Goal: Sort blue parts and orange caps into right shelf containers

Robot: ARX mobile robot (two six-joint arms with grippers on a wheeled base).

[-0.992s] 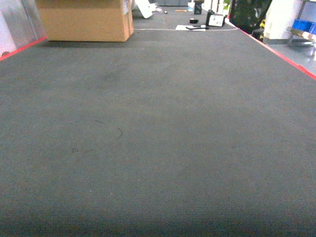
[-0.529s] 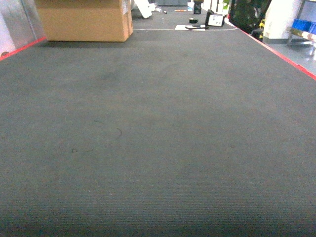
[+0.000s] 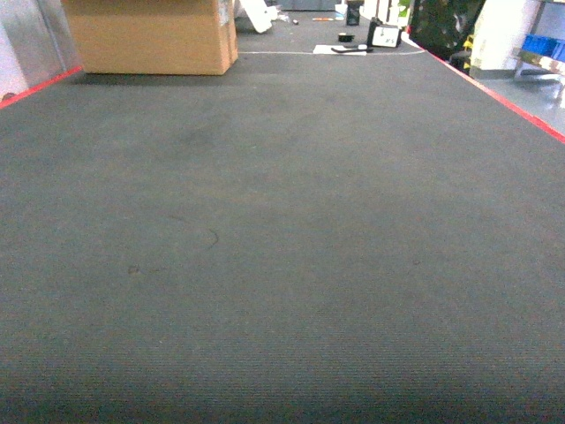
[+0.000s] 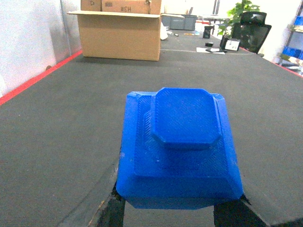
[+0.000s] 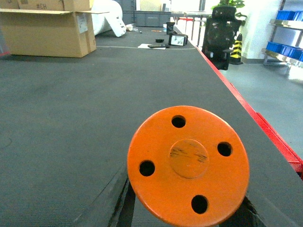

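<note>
In the left wrist view my left gripper [image 4: 176, 213] is shut on a blue part [image 4: 179, 151], a stepped block with chamfered corners that fills the lower middle. My right gripper [image 5: 185, 215] is shut on an orange cap [image 5: 188, 163], a round disc with several holes, held above the dark mat. Only the dark fingers [image 4: 115, 210] [image 5: 124, 203] show below each piece. The right shelf containers [image 3: 540, 44] are blue crates on a metal rack at the far right, also visible as crates [image 5: 283, 47] in the right wrist view. Neither arm shows in the head view.
A wide dark ribbed mat [image 3: 282, 247] with red edging [image 3: 503, 99] runs ahead. A large cardboard box [image 3: 150, 35] stands at the far left. A black chair [image 5: 220, 35], a small black device [image 3: 384, 34] and papers sit at the far end.
</note>
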